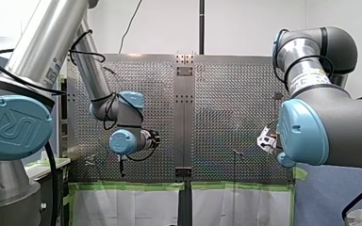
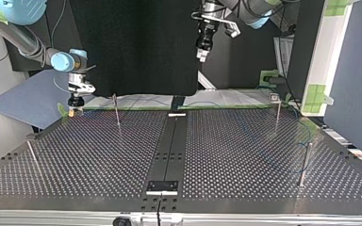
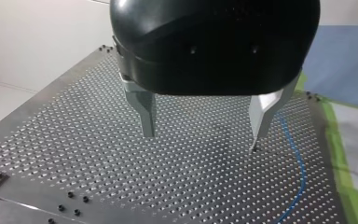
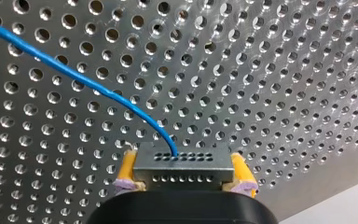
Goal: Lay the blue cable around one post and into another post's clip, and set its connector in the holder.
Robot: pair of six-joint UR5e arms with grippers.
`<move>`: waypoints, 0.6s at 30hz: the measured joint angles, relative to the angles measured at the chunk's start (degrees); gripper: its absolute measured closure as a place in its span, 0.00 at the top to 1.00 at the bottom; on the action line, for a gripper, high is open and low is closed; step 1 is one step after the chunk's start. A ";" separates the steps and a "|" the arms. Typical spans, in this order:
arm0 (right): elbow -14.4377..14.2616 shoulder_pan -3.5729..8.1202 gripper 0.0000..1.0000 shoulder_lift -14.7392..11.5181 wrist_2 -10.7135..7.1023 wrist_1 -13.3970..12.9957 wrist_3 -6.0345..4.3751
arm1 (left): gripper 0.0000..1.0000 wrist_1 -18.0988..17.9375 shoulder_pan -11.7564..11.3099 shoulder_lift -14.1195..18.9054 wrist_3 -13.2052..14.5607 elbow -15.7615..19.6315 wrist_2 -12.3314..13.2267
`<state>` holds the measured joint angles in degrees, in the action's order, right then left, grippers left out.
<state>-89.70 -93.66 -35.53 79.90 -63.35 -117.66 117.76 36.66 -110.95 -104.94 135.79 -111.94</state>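
Note:
In the right wrist view my right gripper (image 4: 184, 173) is shut on a grey connector block (image 4: 182, 161), its yellow pads (image 4: 127, 167) pressed on both ends. The blue cable (image 4: 74, 77) leaves the block's top and runs off over the perforated plate. In the top view my right gripper (image 2: 75, 108) hangs low over the table's far left corner. My left gripper (image 3: 203, 139) is open, its metal fingers (image 3: 144, 112) over bare plate and a stretch of blue cable (image 3: 299, 163) beside one finger. It hovers high over the far middle (image 2: 201, 54) in the top view.
Thin posts stand on the table: one at the far left (image 2: 116, 113), one at the far right (image 2: 277, 117), one at the right edge (image 2: 304, 164), one leaning at the left (image 2: 33, 157). A black strip (image 2: 169, 150) runs down the middle with a bracket (image 2: 161, 187) near the front.

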 joint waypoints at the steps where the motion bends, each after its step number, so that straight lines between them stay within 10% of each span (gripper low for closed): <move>1: 0.00 -0.04 0.00 0.01 0.00 -0.01 -0.01 | 1.00 -0.36 -0.02 0.00 0.12 0.43 0.22; 18: 0.00 -0.34 0.00 0.04 0.00 -0.22 -0.11 | 1.00 -8.80 -0.09 0.07 0.45 9.12 1.96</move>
<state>-89.70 -94.01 -35.49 79.90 -63.57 -117.77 108.95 36.57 -110.88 -104.49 144.90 -109.98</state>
